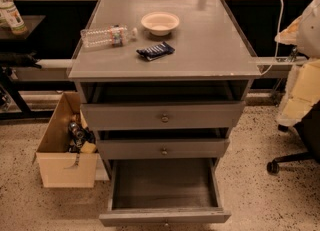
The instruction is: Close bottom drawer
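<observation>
The bottom drawer (165,184) of the grey cabinet (215,50) is pulled far out toward me. Its flat grey inside is bare and its front panel (150,218) sits at the lower edge of the view. The knob is barely visible at the very bottom edge. Above it are the middle drawer (163,149) and the top drawer (162,116), each with a small round knob and each standing slightly out. My gripper is partly in view. Only a pale, bulky part of it shows at the right edge.
On the cabinet top lie a clear water bottle (107,36) on its side, a white bowl (160,23) and a dark blue packet (155,51). An open cardboard box (62,150) with items stands on the floor at the left. A black chair base (292,161) is at the right.
</observation>
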Tool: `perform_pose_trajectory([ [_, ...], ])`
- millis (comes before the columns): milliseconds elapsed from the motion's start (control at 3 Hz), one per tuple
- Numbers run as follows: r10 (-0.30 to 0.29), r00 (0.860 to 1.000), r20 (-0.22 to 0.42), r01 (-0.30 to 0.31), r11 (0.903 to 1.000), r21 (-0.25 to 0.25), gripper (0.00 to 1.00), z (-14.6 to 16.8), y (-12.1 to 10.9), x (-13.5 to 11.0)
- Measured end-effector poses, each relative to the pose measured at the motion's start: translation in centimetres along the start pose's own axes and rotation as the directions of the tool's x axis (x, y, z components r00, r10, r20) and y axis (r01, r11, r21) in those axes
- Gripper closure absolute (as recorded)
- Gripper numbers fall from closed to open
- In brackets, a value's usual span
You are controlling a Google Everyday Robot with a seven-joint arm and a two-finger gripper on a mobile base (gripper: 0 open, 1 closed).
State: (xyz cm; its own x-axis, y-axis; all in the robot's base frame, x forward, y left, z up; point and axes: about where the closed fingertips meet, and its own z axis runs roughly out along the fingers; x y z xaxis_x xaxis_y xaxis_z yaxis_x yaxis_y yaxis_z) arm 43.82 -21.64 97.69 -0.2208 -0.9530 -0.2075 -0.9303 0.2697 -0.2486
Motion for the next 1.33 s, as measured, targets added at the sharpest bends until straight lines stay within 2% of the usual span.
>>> perform_pose_trajectory([
  [333,-0.003,1.0,0.002,0.003,1.0,0.004,0.0,0.0,0.0,-0.1],
  [667,-0.013,0.996,0.088,0.019,0.9976,-0.066,0.0,3.9,2.3,-2.1],
  [1000,0.002,0.985,0.174,0.026,0.9867,-0.161,0.0,8.0,5.6,-3.8],
  [1333,-0.002,0.985,0.173,0.03,0.9872,-0.157,0.0,8.4,5.6,-3.8],
])
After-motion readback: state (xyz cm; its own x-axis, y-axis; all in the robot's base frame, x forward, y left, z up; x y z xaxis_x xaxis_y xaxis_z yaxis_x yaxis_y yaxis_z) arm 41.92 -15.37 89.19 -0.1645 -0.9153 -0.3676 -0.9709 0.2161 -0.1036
